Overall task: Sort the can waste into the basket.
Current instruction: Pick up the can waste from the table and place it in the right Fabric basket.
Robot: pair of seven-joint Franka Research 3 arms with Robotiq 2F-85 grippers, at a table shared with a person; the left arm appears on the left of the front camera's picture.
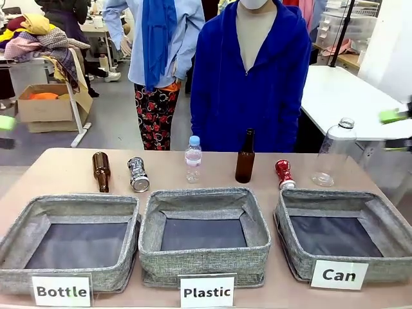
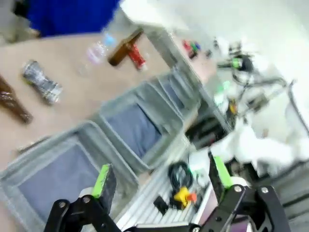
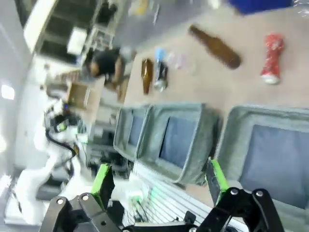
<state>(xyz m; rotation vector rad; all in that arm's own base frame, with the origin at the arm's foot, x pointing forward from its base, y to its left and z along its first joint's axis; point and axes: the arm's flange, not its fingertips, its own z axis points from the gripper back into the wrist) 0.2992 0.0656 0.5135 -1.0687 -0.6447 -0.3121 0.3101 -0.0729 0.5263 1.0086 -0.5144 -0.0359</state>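
The crushed red can lies on the table just behind the grey basket labelled "Can" at the right. The silver can lies on its side behind the gap between the left and middle baskets. My left gripper hangs open at the far left edge, high above the table. At the far right edge my right gripper is open too. The left wrist view looks down past the open left gripper at the silver can and red can. The right wrist view shows the open right gripper, the red can and the Can basket.
Baskets labelled "Bottle" and "Plastic" sit left and middle. Behind them are a lying brown bottle, a small water bottle, an upright brown bottle and a large clear bottle. Two people stand at the far edge.
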